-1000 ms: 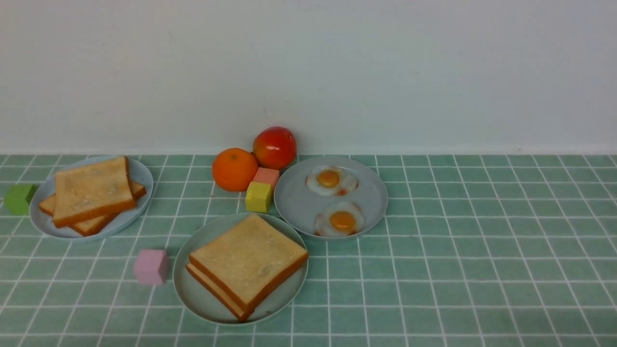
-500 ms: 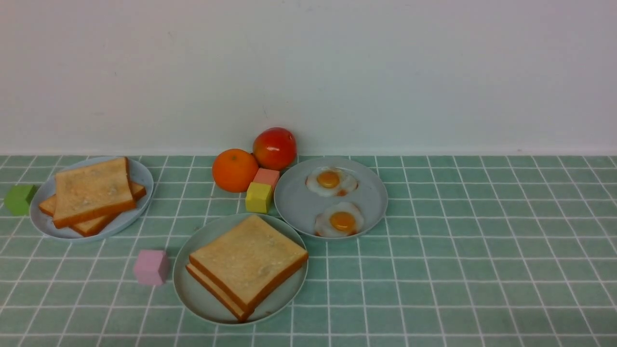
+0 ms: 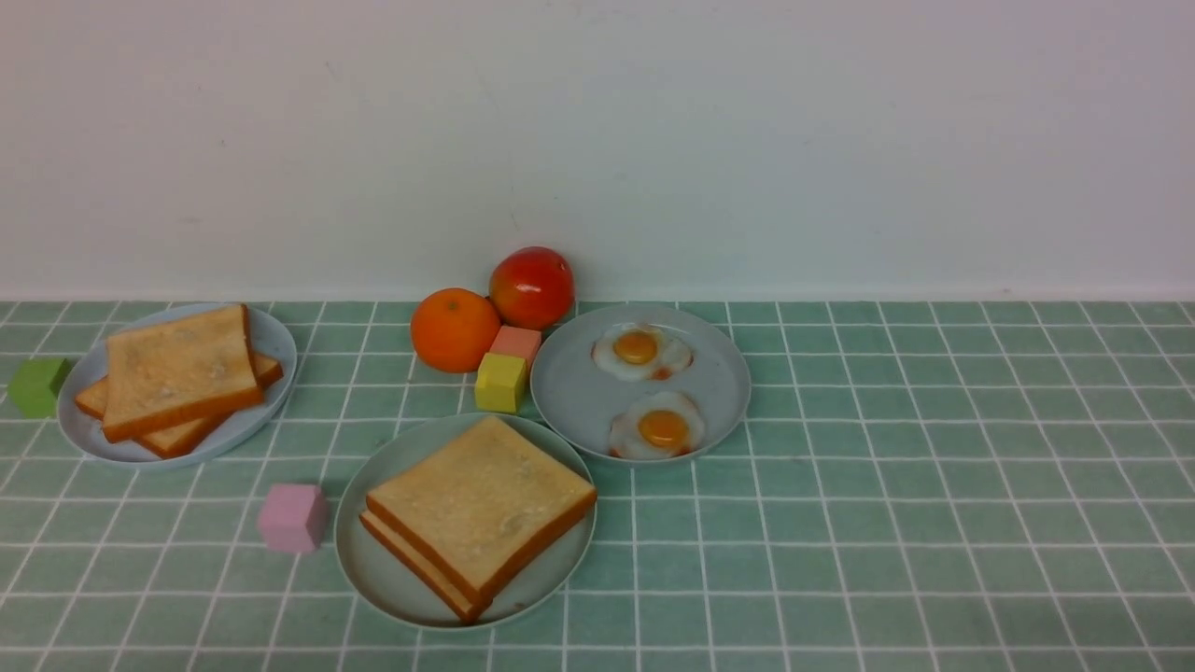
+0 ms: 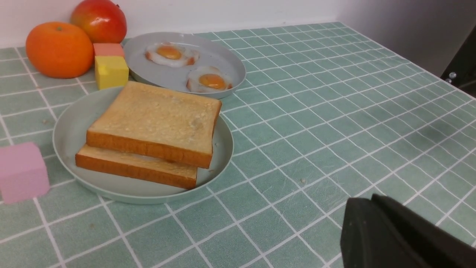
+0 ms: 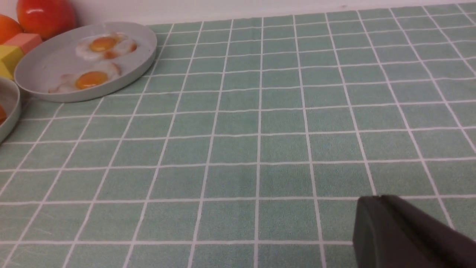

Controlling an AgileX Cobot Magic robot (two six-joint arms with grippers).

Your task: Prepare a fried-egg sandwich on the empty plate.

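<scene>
Tablecloth: sandwich [image 4: 152, 132] beyond fingers [image 4: 366, 223].

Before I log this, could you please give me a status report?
Left fingers, right fingers shut, empty. Toast slices stacked on mint plate, eggs on grey plate. Nothing in the way.

Tablecloth [image 3: 887, 523] matt woven cloth; plates [image 3: 597, 401] smooth satin plastic; tomato [image 3: 532, 285] glossy; toast [image 3: 481, 499] rough, matt

You had a table covered in a green cloth [image 3: 896, 523] with a white grid of squares, running back to a plain white wall [image 3: 840, 140]. Light fell soft and even, and shadows on the cloth were faint.
</scene>
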